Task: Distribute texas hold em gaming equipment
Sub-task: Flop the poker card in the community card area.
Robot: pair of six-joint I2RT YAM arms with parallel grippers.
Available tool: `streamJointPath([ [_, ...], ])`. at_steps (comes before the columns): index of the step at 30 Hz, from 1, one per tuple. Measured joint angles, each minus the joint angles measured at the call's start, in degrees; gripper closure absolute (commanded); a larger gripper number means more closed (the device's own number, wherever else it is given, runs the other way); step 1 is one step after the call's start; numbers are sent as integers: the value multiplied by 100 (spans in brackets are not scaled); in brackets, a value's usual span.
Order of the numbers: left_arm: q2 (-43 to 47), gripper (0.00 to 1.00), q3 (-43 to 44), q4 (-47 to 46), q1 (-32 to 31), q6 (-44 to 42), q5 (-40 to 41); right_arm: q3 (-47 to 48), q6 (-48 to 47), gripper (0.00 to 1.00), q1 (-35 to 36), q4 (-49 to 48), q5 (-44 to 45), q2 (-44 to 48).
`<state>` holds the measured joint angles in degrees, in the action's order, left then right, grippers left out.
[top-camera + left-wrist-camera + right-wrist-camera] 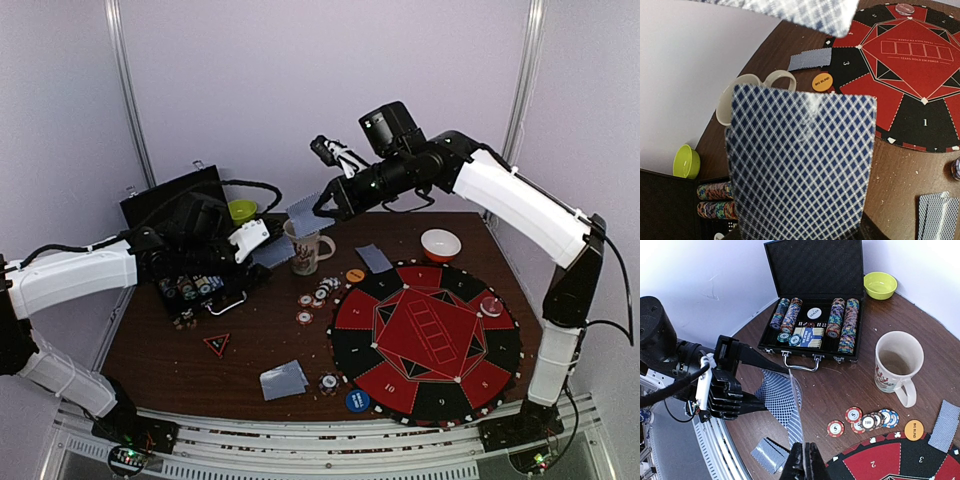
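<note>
Card (796, 420): likely light, slick, bendy; right end effector (802, 467) clenched on its edge.
Deck (800, 165): left end effector (772, 390) grasping it, nine o'clock of mug (305, 252).

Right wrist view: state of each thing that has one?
Case, open, lid up.
Mug, upright.
Green bowl, upright.
Deck, fanned, gripped by left gripper.
Card, pinched in shut right gripper, off the table.
Table cards, face down.
Loose chips, lying flat.
</note>
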<state>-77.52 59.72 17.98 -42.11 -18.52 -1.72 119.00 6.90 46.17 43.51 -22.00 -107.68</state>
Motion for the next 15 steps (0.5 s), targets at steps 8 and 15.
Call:
streamJointPath([
  [8, 0, 49, 0, 0, 0, 0, 0, 0, 20, 100, -20, -35, -310, 4],
  [15, 2, 49, 0, 0, 0, 0, 4, -61, -48, 100, -153, 20, -702, 13],
])
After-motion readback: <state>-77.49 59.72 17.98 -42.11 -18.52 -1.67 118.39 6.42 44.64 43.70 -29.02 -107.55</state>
